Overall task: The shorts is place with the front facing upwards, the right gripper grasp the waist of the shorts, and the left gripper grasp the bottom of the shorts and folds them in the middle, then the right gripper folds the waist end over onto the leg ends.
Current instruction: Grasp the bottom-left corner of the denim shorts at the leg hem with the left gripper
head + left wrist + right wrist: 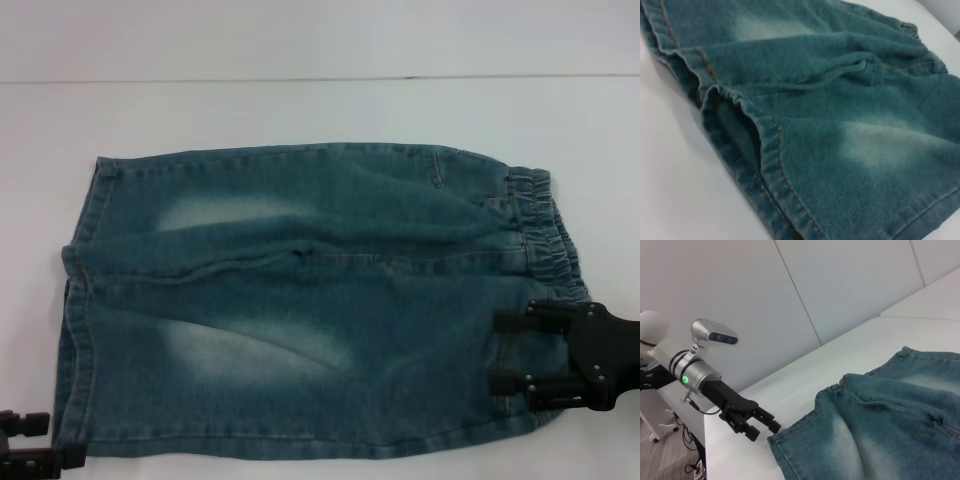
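Blue denim shorts (pixel 300 300) lie flat on the white table, elastic waist (pixel 545 235) to the right and leg ends (pixel 80 300) to the left. My right gripper (pixel 494 352) is open over the near corner of the waist, its two black fingers (pixel 510 320) spread over the denim. My left gripper (pixel 65 440) is open at the near corner of the leg hem, just off the cloth. The right wrist view shows that left gripper (pixel 765 426) beside the hem corner of the shorts (pixel 880 425). In the left wrist view only the shorts (pixel 840 125) show, with the leg hems close up.
The white table (pixel 300 110) extends beyond the shorts on the far side and to the left. A pale wall (pixel 840 290) stands behind the table. The table's edge (pixel 710 440) runs close by the left arm.
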Tool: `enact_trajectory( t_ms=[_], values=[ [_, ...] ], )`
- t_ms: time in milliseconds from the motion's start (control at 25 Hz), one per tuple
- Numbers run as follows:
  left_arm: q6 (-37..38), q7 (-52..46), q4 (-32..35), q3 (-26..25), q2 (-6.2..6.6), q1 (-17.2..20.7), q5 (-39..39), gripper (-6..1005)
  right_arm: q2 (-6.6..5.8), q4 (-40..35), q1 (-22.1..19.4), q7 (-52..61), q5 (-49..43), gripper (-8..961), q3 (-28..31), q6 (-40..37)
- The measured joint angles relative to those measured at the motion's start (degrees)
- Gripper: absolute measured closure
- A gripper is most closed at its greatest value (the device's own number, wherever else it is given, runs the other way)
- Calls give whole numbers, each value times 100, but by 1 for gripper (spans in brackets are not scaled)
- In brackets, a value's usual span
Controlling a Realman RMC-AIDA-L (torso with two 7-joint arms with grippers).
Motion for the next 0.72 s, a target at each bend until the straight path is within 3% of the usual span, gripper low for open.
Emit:
enact_trajectory(
  t_ms=[720],
  values=[
    [165,-46,46,4,-25,-207,178,64,0,0,-10,76,-9,35,-10,74]
  ],
)
